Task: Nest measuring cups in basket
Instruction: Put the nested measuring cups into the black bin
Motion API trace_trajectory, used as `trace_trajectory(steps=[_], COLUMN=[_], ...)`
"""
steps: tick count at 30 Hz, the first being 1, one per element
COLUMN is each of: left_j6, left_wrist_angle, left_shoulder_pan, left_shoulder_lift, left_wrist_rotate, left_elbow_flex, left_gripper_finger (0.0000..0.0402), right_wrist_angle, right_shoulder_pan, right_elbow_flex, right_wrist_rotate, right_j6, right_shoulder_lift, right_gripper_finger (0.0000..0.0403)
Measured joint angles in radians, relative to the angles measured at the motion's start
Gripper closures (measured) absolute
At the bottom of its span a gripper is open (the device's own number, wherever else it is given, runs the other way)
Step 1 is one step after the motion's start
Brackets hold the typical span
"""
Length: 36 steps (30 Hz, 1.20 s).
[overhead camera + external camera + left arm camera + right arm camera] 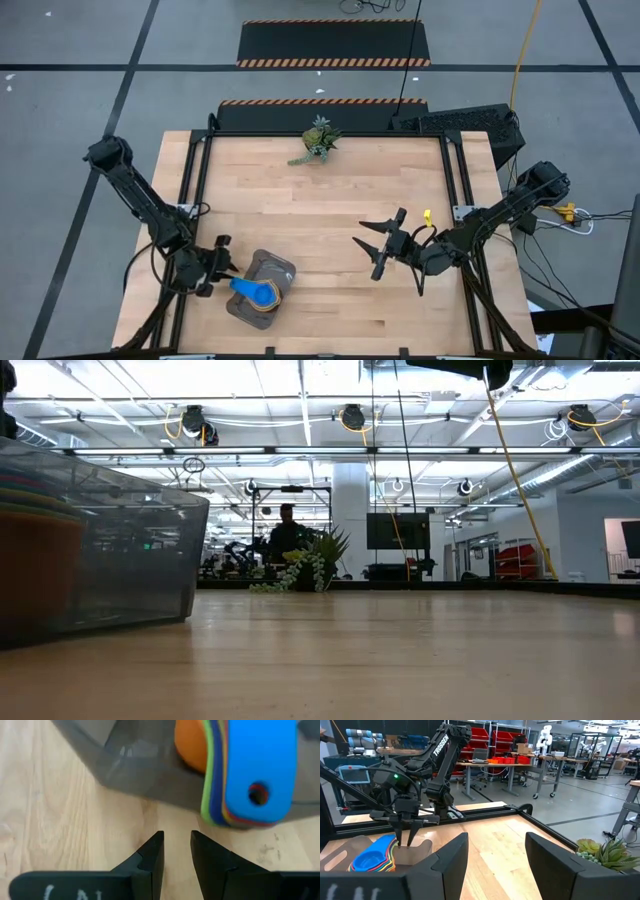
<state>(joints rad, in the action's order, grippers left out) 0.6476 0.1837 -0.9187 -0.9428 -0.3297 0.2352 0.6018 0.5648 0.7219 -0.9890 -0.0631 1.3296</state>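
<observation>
The see-through grey plastic basket (pixel 268 272) stands on the table near its front left. Inside it the measuring cups (pixel 256 292) are nested in one stack, a blue one on top and an orange one (pixel 192 745) showing below. Their stacked handles (pixel 255 780) reach out over the basket's rim. My left gripper (pixel 177 842) slants down just outside the basket beside those handles. It is open by a narrow gap, with nothing in it. My right gripper (pixel 368 248) hangs level over the table's right half, open and empty.
A small green leafy plant (pixel 317 140) sits at the middle of the table's far edge. Bare wood lies between the basket and my right gripper. In the low view the basket's wall (pixel 120 560) fills the left side, and a person (pixel 287 532) stands far behind the table.
</observation>
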Motion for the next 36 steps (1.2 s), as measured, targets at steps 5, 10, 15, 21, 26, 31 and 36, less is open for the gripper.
trace_trajectory(steps=[5,10,15,21,26,31,36], left_j6=[-0.060,-0.061,-0.056,-0.092,-0.093,-0.127,-0.154], left_wrist_angle=[-0.074,-0.091,-0.127,-0.206,-0.231,-0.285,-0.352], left_shoulder_pan=[-0.022,-0.049,-0.065,-0.072,-0.072,-0.072,-0.071], left_shoulder_lift=[0.000,0.000,0.000,0.000,0.000,0.000,0.000], left_wrist_rotate=[-0.010,-0.011,-0.012,-0.012,-0.012,-0.012,-0.001], left_elbow_flex=[-0.003,-0.003,-0.003,-0.003,-0.003,-0.003,-0.003], left_gripper_finger=[0.0305,0.0305,0.0305,0.0305,0.0305,0.0305,0.0305], right_wrist_angle=[0.000,0.000,0.000,0.000,0.000,0.000,0.000], right_shoulder_pan=[0.000,0.000,0.000,0.000,0.000,0.000,0.000], right_elbow_flex=[0.000,0.000,0.000,0.000,0.000,0.000,0.000], right_wrist_rotate=[0.000,0.000,0.000,0.000,0.000,0.000,0.000], right_j6=[0.000,0.000,0.000,0.000,0.000,0.000,0.000], right_shoulder_lift=[0.000,0.000,0.000,0.000,0.000,0.000,0.000], right_gripper_finger=[0.0211,0.0211,0.0211,0.0211,0.0211,0.0211,0.0211])
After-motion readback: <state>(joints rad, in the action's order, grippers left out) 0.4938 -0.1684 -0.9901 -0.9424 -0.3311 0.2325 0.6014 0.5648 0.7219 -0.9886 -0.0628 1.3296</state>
